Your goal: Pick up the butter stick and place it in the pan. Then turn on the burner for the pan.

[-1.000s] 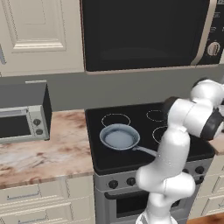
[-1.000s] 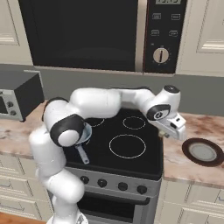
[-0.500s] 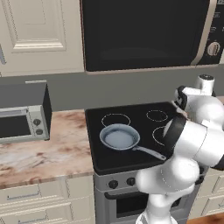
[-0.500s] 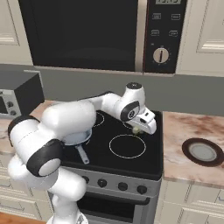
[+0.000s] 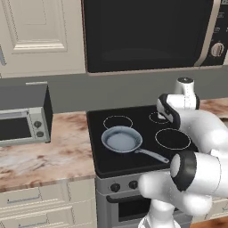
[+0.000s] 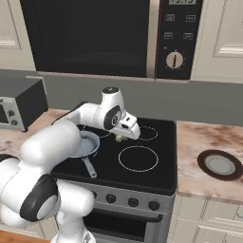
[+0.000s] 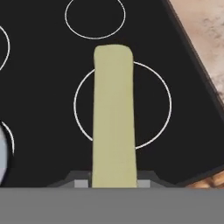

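From my side: microwave (image 6: 90, 38) sits above the black stove (image 6: 156, 166); marble desk (image 5: 49, 156) runs on both sides, with a toaster oven (image 5: 22, 122) on the left stretch. A dark round dish (image 6: 219, 164) lies on the right stretch of desk, well apart from the stove.

Arm is reaching over the cooktop. The pan (image 5: 122, 140) is on the front-left burner, handle pointing toward the front right, nothing in it that I can see.

Tool (image 6: 121, 137) hangs above the cooktop between the pan and the right-hand burner rings, still well short of the pan's rim. It's clamped tight on the butter stick (image 7: 113, 118). In the hand view the stick juts out from between the fingertips (image 7: 81, 183), lying across a burner ring (image 7: 155, 83), with the pan's edge at the far left of that view.
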